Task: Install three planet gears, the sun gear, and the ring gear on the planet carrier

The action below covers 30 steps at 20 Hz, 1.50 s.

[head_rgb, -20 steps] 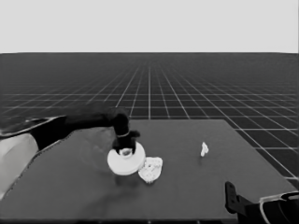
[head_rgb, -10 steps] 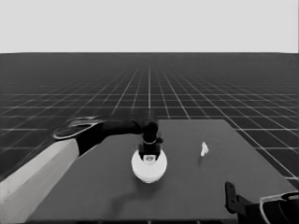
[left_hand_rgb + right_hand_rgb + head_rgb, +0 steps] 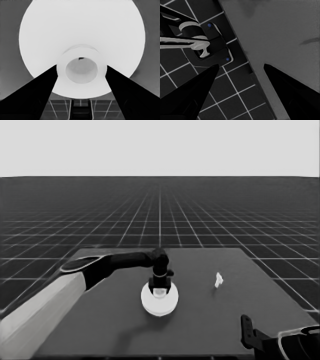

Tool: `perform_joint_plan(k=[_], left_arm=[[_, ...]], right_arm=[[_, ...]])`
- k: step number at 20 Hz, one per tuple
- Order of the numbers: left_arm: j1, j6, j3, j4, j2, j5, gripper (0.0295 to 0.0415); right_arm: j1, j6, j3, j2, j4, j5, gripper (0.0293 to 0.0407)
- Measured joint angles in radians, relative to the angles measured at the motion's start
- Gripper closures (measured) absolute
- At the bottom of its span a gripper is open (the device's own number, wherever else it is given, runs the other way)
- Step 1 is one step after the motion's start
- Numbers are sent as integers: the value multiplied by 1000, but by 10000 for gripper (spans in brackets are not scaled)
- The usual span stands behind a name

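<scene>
Head view first: we see the left arm point(image 3: 100, 270) come in from the lower left corner of the frame, its pale grey part filling that corner and its black part bending down over the middle of the table point(image 3: 210, 330). Its gripper, the left gripper point(image 3: 160, 287), stands upright over the larger round part point(image 3: 159, 302), which sits just left of the frame's centre, in the lower half. We see no small gears and no smaller round part in this view; only the one white disc shows there. To the right of the disc, well apart from it, we find the thin white piece point(image 3: 218, 280) lying alone on the dark surface. At the lower right corner the right gripper point(image 3: 246, 332) waits, with only its dark end showing at the table's near edge.

From the left wrist view, we look straight at the disc, which fills most of the frame. Its raised middle collar with the centre hole sits between the two black fingers point(image 3: 40, 95), and each wedge meets the collar's side, so we read the fingers as clamped on it.

From the right wrist view, the two black fingers point(image 3: 192, 92) stand wide apart with nothing between them, over the table's corner and the floor grid, with dark machinery point(image 3: 207, 42) at the upper left.
</scene>
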Motion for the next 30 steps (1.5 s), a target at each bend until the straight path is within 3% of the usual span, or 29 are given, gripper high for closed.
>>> perform_joint_plan(k=[30], left_arm=[[12, 257, -1, -1, 0, -1, 362]], right_arm=[[0, 0, 0, 0, 0, 0, 315]])
